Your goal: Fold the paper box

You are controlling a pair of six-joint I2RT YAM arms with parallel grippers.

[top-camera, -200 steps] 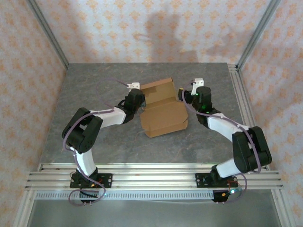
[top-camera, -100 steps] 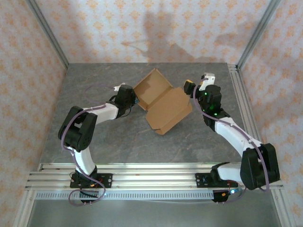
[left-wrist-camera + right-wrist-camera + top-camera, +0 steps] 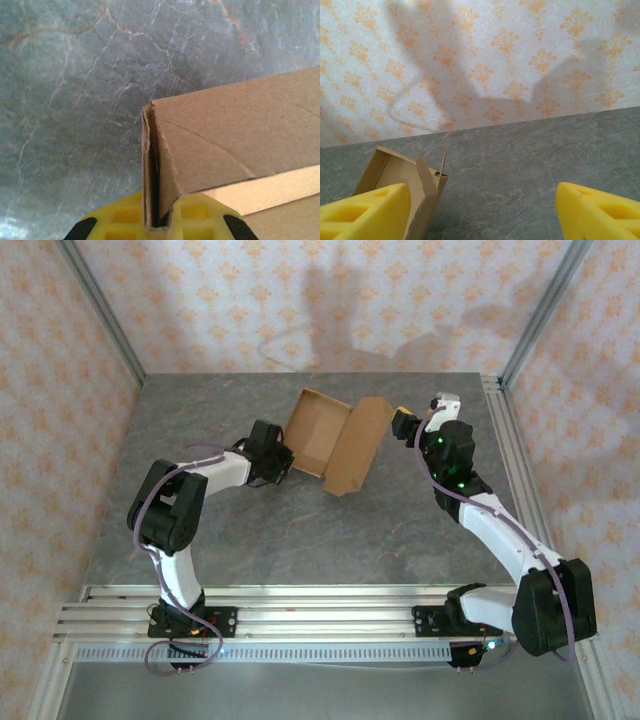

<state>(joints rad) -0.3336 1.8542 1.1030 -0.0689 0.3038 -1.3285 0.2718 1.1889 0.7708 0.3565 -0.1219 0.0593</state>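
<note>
The paper box is plain brown cardboard at the far middle of the table, its open tray to the left and its lid tilted up on the right. My left gripper is shut on the tray's left corner. In the left wrist view the yellow pads pinch the doubled cardboard wall of the paper box. My right gripper stands open just right of the lid. In the right wrist view the paper box lies by the left finger of the right gripper.
The grey marbled table is walled by patterned panels on three sides. Aluminium rails run along the near edge, and a rail lines the right side.
The left gripper has lowered the box a little, turning it. The lid has swung up from lying flat. The right arm has stretched farther back and to the right.
</note>
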